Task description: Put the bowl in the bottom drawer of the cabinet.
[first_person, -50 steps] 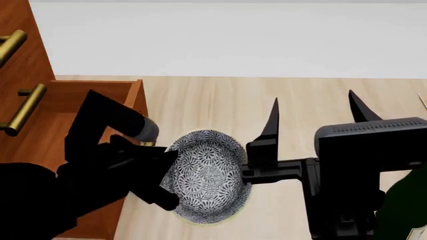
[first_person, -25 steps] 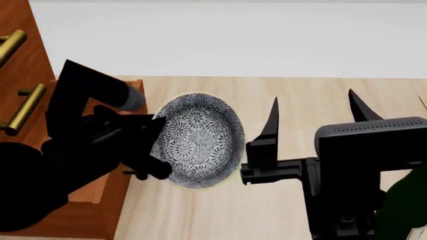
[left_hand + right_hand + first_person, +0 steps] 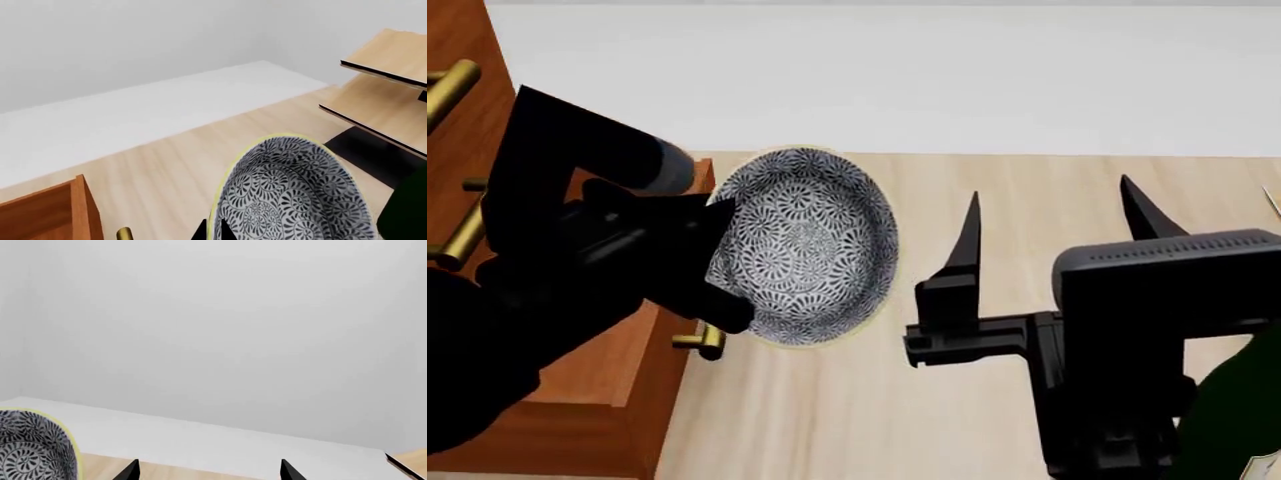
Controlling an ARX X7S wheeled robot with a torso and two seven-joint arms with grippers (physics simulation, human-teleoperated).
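The blue-grey patterned bowl hangs tilted in the air, beside the front edge of the open bottom drawer. My left gripper is shut on the bowl's rim. In the left wrist view the bowl fills the lower right, and the left gripper pinches its pale rim, one fingertip on each side. The drawer's brass handle pokes out below the bowl. My left arm hides most of the drawer's inside. The reddish-brown cabinet stands at the far left. My right gripper is open and holds nothing, to the right of the bowl.
Upper drawer handles show on the cabinet's front. A light plywood rack stands beyond the bowl in the left wrist view. A dark green object sits at the right edge. The floor is pale wood, with a white wall behind.
My left gripper has carried the bowl away from me and to the left, still held up beside the drawer's front edge. The right arm has barely moved.
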